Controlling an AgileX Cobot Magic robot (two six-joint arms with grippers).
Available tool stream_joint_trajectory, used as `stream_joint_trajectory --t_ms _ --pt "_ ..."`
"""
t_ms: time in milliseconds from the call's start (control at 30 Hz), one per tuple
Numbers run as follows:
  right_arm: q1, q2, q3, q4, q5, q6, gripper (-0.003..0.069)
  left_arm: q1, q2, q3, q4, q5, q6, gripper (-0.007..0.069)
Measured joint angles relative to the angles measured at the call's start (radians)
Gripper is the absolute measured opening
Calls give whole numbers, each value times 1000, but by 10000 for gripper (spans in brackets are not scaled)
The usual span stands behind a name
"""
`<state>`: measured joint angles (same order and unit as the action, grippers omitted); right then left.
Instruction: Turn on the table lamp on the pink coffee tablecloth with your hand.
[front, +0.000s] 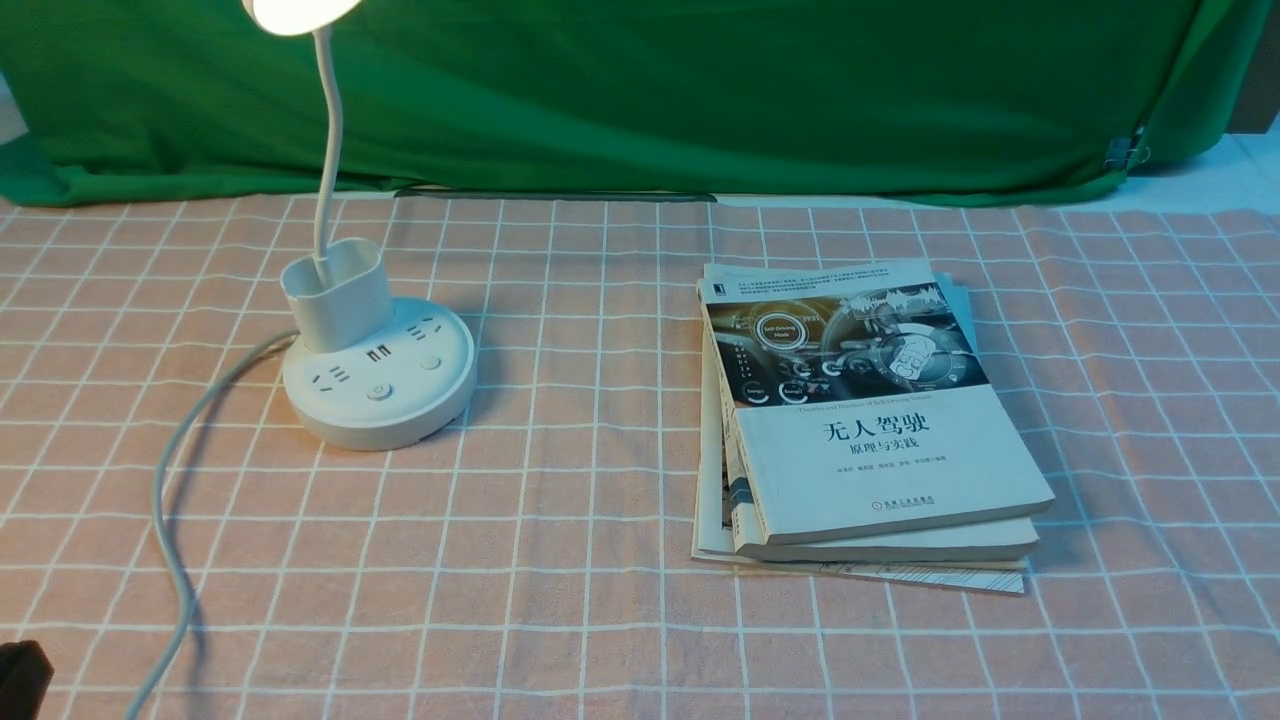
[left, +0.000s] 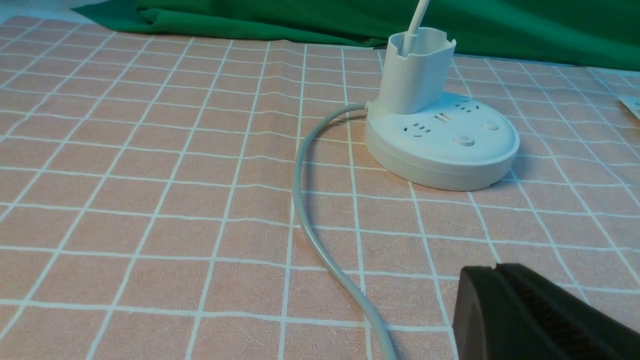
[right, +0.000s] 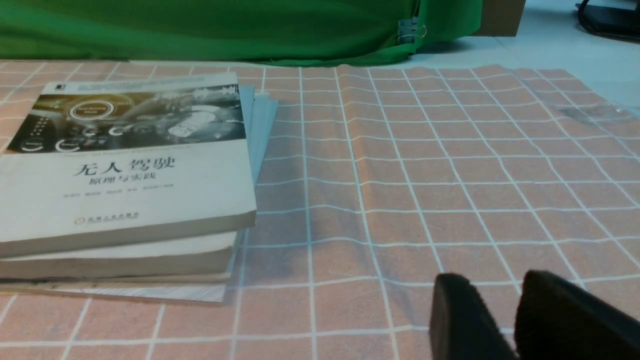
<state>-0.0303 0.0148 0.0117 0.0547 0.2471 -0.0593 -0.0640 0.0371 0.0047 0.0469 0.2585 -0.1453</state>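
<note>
The table lamp (front: 380, 380) stands at the left on the pink coffee tablecloth (front: 560, 520), and its round head (front: 295, 12) glows at the top edge of the front view. Its grey cord (front: 170, 520) trails toward the near edge. In the left wrist view the lamp's base (left: 442, 142) lies well ahead of my left gripper (left: 495, 267), which is shut and empty, apart from the lamp. Only a black corner of that hand (front: 20, 675) shows in the front view. My right gripper (right: 495, 280) hovers open over bare cloth, holding nothing.
A stack of books (front: 860, 420) lies right of centre; in the right wrist view those books (right: 125, 175) are far from the right gripper. A green backdrop cloth (front: 700, 90) bounds the far side. The cord (left: 310, 220) curves across the cloth beside the left gripper.
</note>
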Motion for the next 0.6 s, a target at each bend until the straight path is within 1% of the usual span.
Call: stream_joint_trajectory --t_ms 600 --pt "0 0 0 0 0 0 238 0 -23 0 0 -16 9 22"
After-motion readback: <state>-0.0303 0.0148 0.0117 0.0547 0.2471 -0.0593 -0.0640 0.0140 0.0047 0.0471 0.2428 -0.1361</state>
